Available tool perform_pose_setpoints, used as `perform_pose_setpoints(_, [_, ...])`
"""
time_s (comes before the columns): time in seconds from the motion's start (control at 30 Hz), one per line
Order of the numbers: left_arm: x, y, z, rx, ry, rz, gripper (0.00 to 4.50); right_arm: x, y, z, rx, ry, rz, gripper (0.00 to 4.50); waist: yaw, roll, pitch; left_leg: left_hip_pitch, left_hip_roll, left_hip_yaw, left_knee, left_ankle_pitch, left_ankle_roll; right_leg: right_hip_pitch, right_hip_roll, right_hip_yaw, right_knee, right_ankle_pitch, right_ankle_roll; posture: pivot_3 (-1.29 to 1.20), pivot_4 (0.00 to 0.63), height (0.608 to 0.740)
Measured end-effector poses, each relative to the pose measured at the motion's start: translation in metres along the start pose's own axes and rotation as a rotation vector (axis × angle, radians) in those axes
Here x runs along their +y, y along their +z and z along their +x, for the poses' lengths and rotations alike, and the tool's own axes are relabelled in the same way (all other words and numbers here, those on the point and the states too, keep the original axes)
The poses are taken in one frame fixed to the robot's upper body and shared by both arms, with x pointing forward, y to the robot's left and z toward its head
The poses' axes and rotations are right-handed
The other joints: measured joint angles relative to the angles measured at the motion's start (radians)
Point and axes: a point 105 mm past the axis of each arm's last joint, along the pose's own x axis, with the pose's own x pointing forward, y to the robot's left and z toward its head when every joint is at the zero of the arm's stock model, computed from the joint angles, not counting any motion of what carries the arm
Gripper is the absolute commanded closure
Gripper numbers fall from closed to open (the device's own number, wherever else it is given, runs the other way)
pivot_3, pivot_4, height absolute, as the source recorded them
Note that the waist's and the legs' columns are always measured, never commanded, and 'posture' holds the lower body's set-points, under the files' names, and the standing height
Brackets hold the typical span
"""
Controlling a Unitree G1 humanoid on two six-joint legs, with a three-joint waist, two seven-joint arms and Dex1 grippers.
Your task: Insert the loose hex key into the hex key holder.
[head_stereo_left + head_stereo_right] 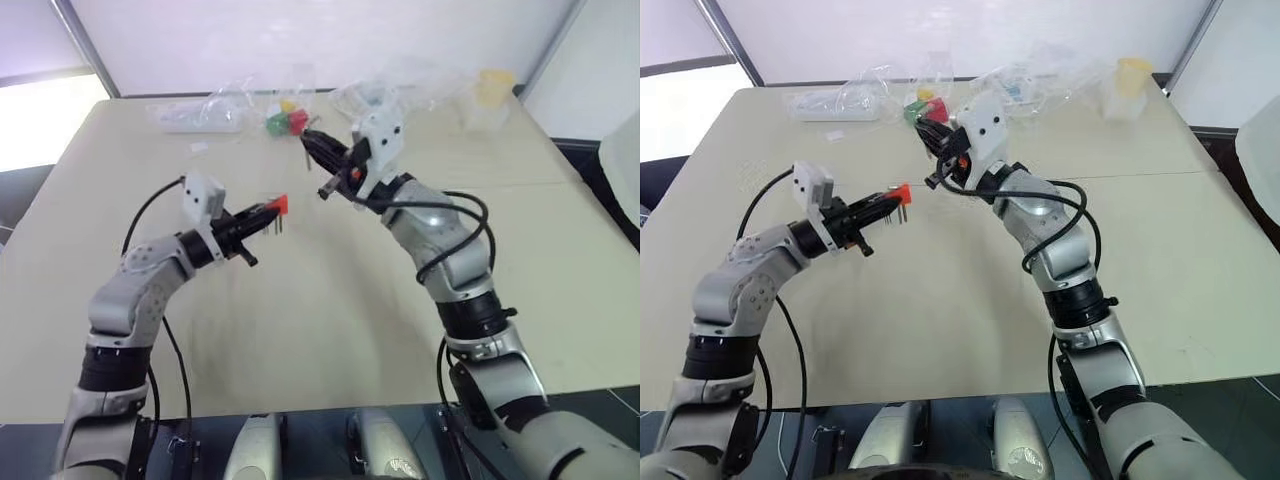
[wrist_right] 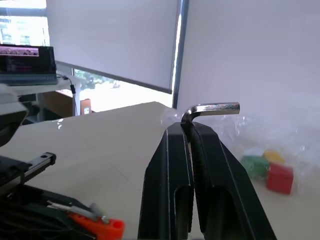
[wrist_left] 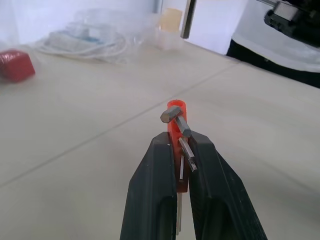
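Above table: right tool (image 2: 192, 131) clenches loose hex key (image 2: 212, 108); left tool (image 3: 182, 145) clenches hex key holder (image 3: 176, 112).

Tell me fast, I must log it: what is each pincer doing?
Left pincer: shut on the orange-red plastic hex key holder.
Right pincer: shut on the L-shaped grey metal hex key.

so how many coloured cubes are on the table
3, clustered at the table's far side among clear plastic bags: red cube, green cube, yellow cube behind them. Bags may hide more.
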Motion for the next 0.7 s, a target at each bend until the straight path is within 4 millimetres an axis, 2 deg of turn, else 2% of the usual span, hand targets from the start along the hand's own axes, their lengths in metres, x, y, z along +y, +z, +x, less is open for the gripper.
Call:
perform_pose_setpoints(0.2, [-0.001,0.014,0.008,-0.035,-0.019,0.024,4.50,0.010,0.003,0.006,-0.060,0.004,-0.033,4.46,-0.002,0.000,0.000,0.000,0.000,0.000,0.000,0.000,-0.001,0.000,0.000,0.000,0.001,0.000,0.000,0.00,0.150,0.740])
perform_pose_setpoints(0.37, [-0.003,0.013,0.010,-0.031,-0.029,0.024,4.50,0.018,0.000,0.009,-0.052,0.017,-0.016,4.46,-0.001,0.000,0.000,0.000,0.000,0.000,0.000,0.001,-0.001,0.000,0.000,0.000,0.001,0.000,0.000,0.00,0.150,0.740])
perform_pose_setpoints(0.47, [-0.003,0.012,0.010,-0.028,-0.030,0.026,4.50,0.022,-0.009,0.008,-0.012,0.033,0.005,4.46,0.000,0.000,0.000,0.000,0.000,0.000,0.000,0.001,-0.001,0.000,-0.001,0.000,0.002,0.000,0.000,0.00,0.150,0.740])
perform_pose_setpoints(0.7, [-0.004,0.012,0.010,-0.027,-0.038,0.027,4.50,0.023,-0.017,0.007,0.041,0.048,0.030,4.46,0.000,0.000,0.000,0.000,0.000,0.000,0.001,0.001,-0.001,0.000,-0.001,0.000,0.002,0.000,0.000,0.00,0.150,0.740])
